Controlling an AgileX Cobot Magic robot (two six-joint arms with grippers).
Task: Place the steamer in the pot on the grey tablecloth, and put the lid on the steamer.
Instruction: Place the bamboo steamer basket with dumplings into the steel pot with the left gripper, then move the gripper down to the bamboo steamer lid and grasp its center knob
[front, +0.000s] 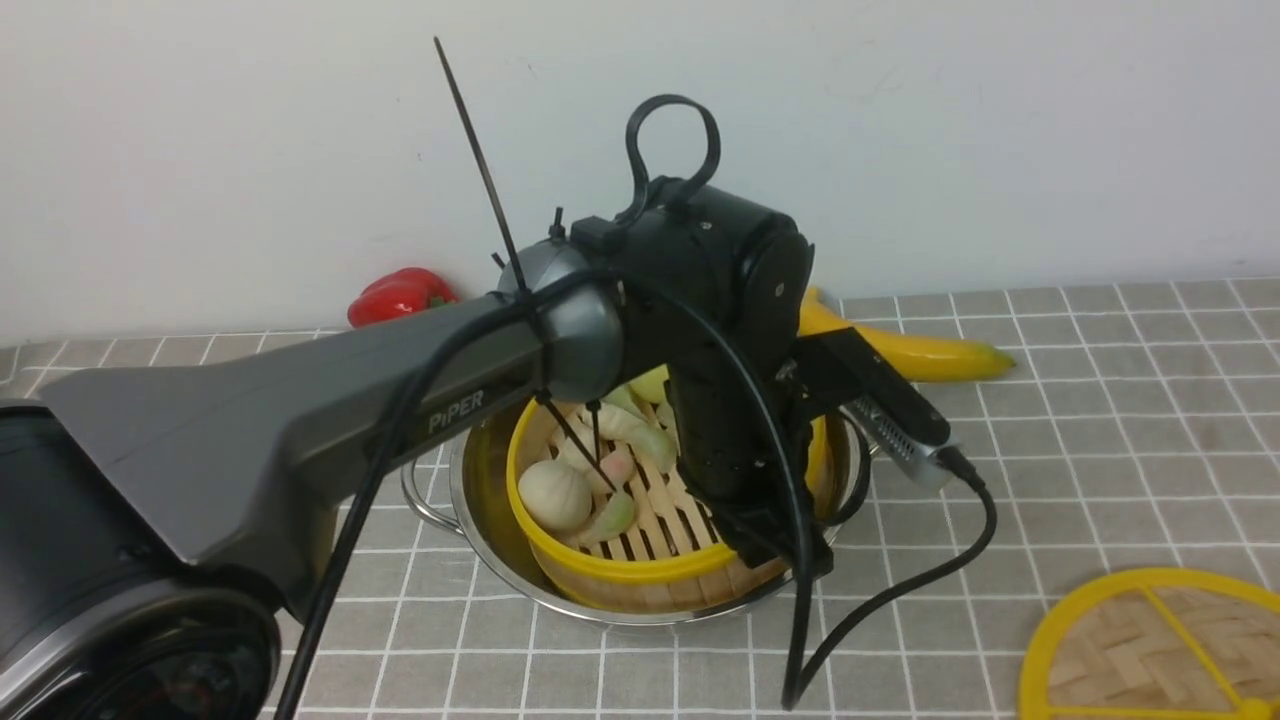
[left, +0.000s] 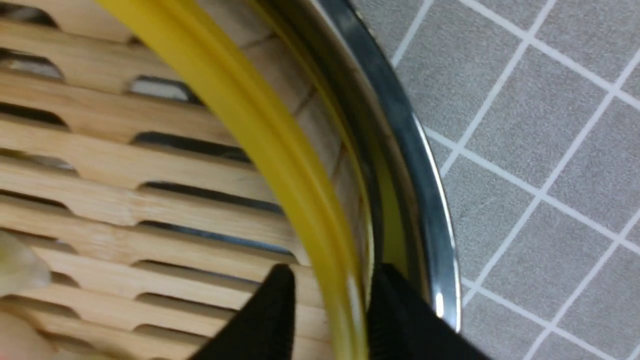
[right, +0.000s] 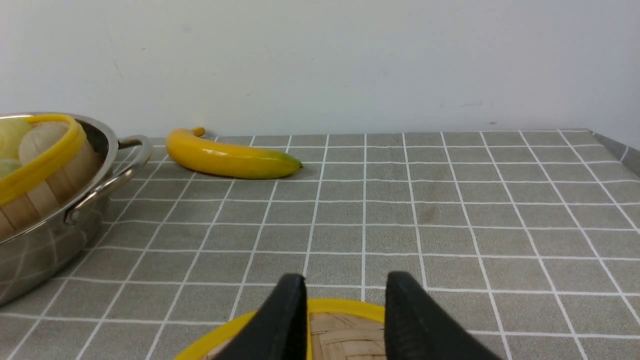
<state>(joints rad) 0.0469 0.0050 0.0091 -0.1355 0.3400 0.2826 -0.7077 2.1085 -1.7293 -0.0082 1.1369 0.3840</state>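
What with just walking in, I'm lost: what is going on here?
The steamer sits inside the pot on the grey tablecloth. The left gripper straddles its yellow rim, jaws open. The lid lies flat on the cloth, not yet on the steamer; the right gripper hangs open over it.

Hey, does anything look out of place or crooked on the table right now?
Nothing spilled or broken. The steamer sits off-centre in the pot, crowding its right wall; whether it is level, I cannot tell.

A lab's mock kitchen: robot arm (front: 300, 420), grey tablecloth (front: 1100, 420), bare wall (front: 1000, 120), banana (front: 920, 355).
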